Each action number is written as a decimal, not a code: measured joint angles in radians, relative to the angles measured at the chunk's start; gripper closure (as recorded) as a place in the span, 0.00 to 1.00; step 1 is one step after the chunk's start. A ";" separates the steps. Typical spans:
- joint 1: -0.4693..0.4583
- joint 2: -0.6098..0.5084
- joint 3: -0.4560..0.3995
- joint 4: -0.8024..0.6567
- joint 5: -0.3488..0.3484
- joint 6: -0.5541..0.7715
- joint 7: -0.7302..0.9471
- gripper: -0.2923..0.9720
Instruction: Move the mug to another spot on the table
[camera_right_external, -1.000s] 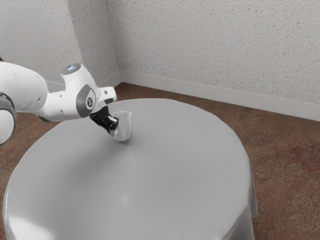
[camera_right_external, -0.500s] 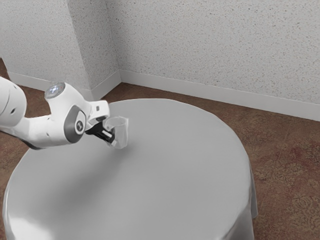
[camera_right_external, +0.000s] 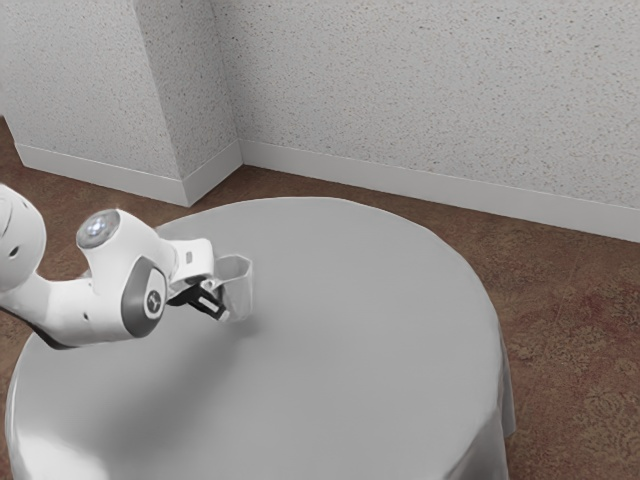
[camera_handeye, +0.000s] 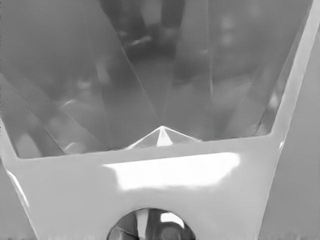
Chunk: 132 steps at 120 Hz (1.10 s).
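A pale, glassy grey mug (camera_right_external: 237, 283) is on the left part of the round table (camera_right_external: 360, 340) in the exterior view, tilted slightly, with a soft shadow under it. My black gripper (camera_right_external: 207, 297) is shut on the side of the mug that faces the arm. Whether the mug's base touches the cloth I cannot tell. In the wrist view the mug (camera_handeye: 165, 100) sits right under my hand, its faceted wall close up and a rounded loop (camera_handeye: 150, 231) at its near side.
A grey cloth covers the table and hangs over its edge (camera_right_external: 495, 400) at the exterior view's right. Brown carpet (camera_right_external: 570, 300) surrounds it. A wall corner (camera_right_external: 185, 150) stands behind the arm. My white arm (camera_right_external: 90, 295) lies low over the table's left side.
My arm has drawn back toward the exterior view's left and sunk lower. The mug has travelled with the gripper, a short way left and toward the table's front.
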<state>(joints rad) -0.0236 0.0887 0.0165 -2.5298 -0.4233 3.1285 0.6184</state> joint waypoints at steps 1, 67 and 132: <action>0.000 0.000 -0.002 -0.002 -0.002 0.003 0.001 0.76; -0.003 0.061 -0.025 -0.044 -0.062 0.117 0.045 0.77; -0.001 0.112 -0.035 -0.044 -0.076 0.154 0.058 0.49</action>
<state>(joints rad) -0.0249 0.2007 -0.0185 -2.5743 -0.4993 3.2829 0.6760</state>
